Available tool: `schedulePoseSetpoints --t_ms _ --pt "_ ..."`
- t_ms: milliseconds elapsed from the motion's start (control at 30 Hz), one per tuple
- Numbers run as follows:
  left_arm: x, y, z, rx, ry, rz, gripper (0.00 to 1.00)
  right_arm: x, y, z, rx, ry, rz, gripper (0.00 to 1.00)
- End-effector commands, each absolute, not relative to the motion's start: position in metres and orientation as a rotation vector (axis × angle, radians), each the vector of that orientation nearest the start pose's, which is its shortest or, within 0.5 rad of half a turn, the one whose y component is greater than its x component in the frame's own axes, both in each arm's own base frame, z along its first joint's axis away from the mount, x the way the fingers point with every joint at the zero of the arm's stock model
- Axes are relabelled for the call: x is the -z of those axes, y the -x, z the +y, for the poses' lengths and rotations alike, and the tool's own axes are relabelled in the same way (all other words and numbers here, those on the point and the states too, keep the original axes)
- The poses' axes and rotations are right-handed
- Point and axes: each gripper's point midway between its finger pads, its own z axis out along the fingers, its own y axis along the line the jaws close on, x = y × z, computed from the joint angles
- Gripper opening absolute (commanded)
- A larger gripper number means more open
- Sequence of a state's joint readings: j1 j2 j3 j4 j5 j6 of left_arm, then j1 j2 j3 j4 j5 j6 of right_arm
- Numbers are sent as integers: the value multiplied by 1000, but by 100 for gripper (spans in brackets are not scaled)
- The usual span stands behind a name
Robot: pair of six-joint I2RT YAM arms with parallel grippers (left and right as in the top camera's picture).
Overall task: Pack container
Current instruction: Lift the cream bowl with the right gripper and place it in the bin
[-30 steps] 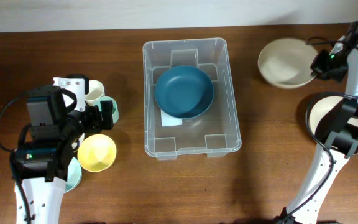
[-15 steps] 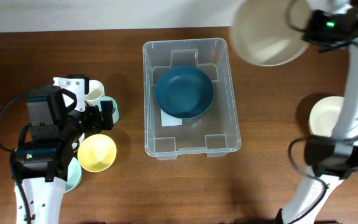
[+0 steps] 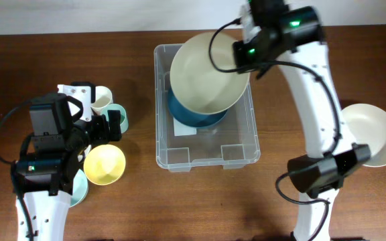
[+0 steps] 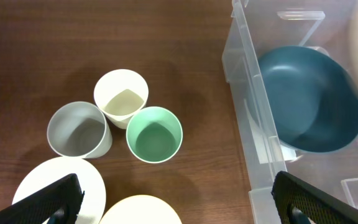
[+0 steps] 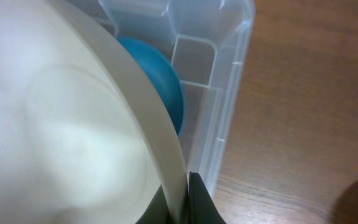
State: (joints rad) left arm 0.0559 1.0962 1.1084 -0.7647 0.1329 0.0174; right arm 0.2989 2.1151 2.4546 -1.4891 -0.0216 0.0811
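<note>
Mid-table, between the two arms: container (image 3: 159, 107), clear, upright, lid off. Inside, toward its far end, on the floor over a white label: blue bowl (image 3: 196, 121), right way up. Nearer end of the floor bare.

Above the far end, held in the air and tilted, hiding much of the blue one: cream bowl (image 3: 210, 73). Pinched at its right rim by the right gripper (image 5: 181, 200), fingers closed tight on the edge, one inside and one outside.

Well to the right, on the table (image 3: 280, 194), partly behind that arm: white bowl (image 3: 374, 134).

To the left of the container, apart from it: left gripper (image 3: 112, 124), fingers spread wide, holding nothing, poised over a cluster of cups. Touching or nearly so: cream cup (image 4: 121, 96), grey cup (image 4: 79, 129), green cup (image 4: 155, 134). Just nearer: yellow bowl (image 3: 104, 164) and a pale plate (image 4: 55, 186).
</note>
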Motion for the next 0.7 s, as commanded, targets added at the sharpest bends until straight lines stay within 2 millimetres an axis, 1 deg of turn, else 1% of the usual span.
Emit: schedulePoseSetpoints --t_ms 0,133,333,367,467,567,600,667 --pt "-253 -324 -1 101 -9 2299 99 -210 -453 145 -56 284 2783 4" --pt "-253 -324 -1 102 -9 2299 99 -180 -466 153 -61 295 2776 4" --pt "-253 -324 -1 102 -9 2300 99 -155 -480 160 -72 295 2742 4" --pt "-253 -324 -1 102 -9 2300 99 -153 -481 160 -73 295 2739 4" --pt "-253 -324 -1 102 -9 2300 99 -150 -482 161 -74 296 2737 15" --pt "-253 -324 -1 102 -9 2300 99 -150 -482 161 -74 296 2736 23" --pt "-253 -324 -1 102 -9 2299 99 -150 -482 161 -73 295 2736 28" --pt "-253 -324 -1 101 -9 2300 99 -154 -482 160 -73 293 2732 29"
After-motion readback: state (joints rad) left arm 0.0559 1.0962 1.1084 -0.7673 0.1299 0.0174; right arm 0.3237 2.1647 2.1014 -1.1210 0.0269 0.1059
